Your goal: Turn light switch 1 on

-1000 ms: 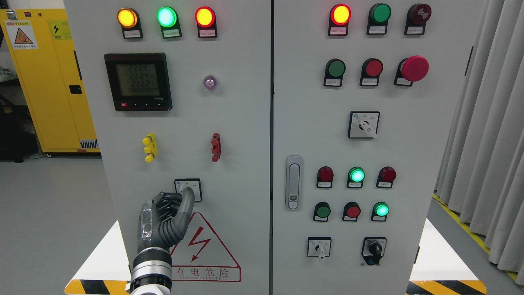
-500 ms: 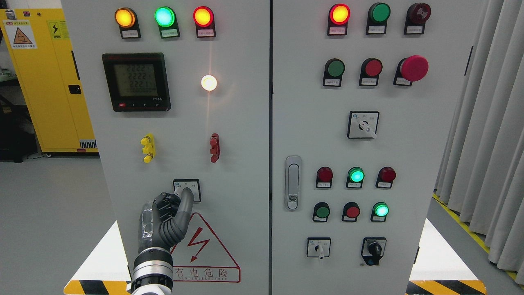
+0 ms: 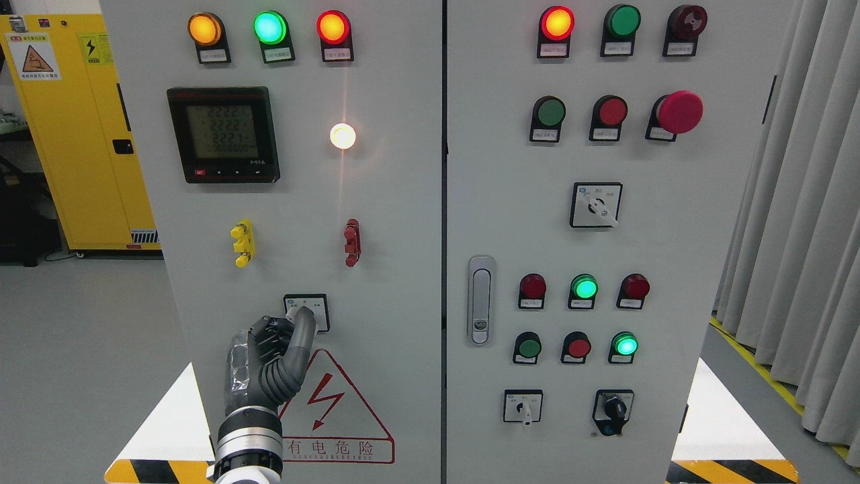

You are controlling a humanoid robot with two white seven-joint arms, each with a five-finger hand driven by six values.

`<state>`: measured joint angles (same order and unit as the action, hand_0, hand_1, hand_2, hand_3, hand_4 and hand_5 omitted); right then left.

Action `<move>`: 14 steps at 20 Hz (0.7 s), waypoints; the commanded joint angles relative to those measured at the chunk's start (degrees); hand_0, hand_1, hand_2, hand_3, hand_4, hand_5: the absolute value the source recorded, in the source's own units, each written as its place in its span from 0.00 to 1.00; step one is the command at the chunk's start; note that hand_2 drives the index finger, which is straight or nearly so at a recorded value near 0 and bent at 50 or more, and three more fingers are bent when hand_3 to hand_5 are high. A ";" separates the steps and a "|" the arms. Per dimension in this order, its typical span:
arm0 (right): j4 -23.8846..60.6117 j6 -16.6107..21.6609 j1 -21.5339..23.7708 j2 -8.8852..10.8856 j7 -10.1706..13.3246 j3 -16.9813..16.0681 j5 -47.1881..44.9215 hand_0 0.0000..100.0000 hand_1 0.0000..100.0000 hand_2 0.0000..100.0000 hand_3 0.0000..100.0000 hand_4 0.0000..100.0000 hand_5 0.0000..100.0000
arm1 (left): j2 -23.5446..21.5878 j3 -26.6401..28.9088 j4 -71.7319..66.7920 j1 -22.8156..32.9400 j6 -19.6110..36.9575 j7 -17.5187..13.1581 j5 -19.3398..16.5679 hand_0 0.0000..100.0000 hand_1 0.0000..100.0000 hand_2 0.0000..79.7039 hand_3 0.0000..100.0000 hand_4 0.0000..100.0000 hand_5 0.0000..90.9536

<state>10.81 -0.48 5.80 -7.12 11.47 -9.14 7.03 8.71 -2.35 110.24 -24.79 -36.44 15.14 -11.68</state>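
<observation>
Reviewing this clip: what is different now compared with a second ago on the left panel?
The round lamp beside the meter has gone from dark to glowing white. The left hand has stayed at the selector switch, one finger extended onto it, shifting only slightly. Other indicator lights look unchanged.

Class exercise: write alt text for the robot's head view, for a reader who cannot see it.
The robot's left hand presses one finger on a small switch low on a grey control cabinet; above it, a round white lamp glows.
</observation>
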 commanded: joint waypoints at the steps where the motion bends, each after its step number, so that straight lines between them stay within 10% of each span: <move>1: 0.00 0.04 0.00 0.00 -0.05 0.00 0.00 0.00 0.50 0.04 0.00 0.00 0.00 | -0.01 -0.03 0.06 0.01 0.05 -0.46 1.04 0.32 0.47 0.69 0.91 0.88 0.96; 14: 0.00 0.04 0.00 0.00 -0.05 0.00 0.00 0.00 0.50 0.04 0.00 0.00 0.00 | -0.18 -0.20 0.76 0.71 0.23 -0.46 1.49 0.17 0.47 0.70 0.91 0.88 0.95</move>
<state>10.81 -0.48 5.80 -7.12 11.47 -9.14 7.03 8.66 -2.45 110.42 -24.49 -36.49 14.68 -10.48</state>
